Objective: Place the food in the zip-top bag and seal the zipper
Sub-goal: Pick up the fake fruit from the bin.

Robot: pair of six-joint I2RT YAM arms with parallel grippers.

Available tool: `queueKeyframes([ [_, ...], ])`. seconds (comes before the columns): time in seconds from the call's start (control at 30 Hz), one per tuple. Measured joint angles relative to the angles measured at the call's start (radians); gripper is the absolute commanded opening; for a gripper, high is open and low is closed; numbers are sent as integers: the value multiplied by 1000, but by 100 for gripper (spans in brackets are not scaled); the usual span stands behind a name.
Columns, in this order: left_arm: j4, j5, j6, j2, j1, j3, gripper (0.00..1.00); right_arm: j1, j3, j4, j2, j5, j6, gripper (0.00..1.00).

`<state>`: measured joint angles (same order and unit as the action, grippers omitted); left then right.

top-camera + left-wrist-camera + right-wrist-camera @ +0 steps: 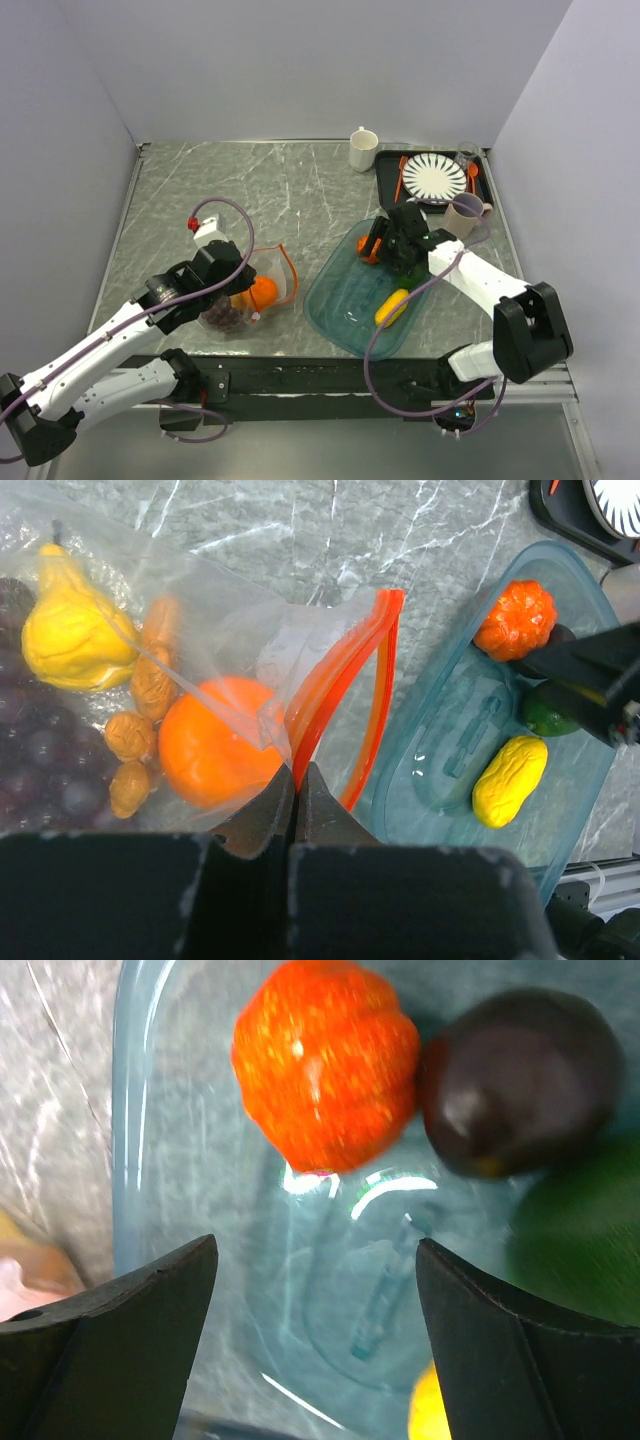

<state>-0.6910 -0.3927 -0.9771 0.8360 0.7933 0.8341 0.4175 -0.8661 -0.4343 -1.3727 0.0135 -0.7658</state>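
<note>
Right gripper (315,1260), fingers apart, hangs over the orange fruit (325,1065) in the teal tray (150,1140); centre it before you close. Left gripper (297,800) pinches the zip-top bag (230,610) at its mouth.

I count two trays (335,300), one bag (230,610), one plate (434,179), two mugs (363,149), and four fruits (515,620) in the teal tray.
</note>
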Motion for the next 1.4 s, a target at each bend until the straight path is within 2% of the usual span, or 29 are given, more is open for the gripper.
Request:
queueKeyframes([
  [0.23,0,3,1,0,0,0,1,-6,-19,62,-99,-3,-80,84],
  [0.5,3,3,7,0,0,0,1,-6,-21,135,-121,-61,-140,83],
  [0.77,18,4,7,11,0,0,1,-8,-41,140,-196,-127,-181,81],
  [0.9,21,4,7,12,0,0,1,-8,-42,144,-232,-128,-188,67],
  [0.93,21,4,7,12,0,0,1,-8,-43,148,-234,-128,-188,60],
  [1.17,22,4,7,12,0,0,1,-8,-37,168,-230,-127,-171,37],
  [1.4,22,4,7,12,0,0,1,-2,26,186,-156,-86,-114,24],
])
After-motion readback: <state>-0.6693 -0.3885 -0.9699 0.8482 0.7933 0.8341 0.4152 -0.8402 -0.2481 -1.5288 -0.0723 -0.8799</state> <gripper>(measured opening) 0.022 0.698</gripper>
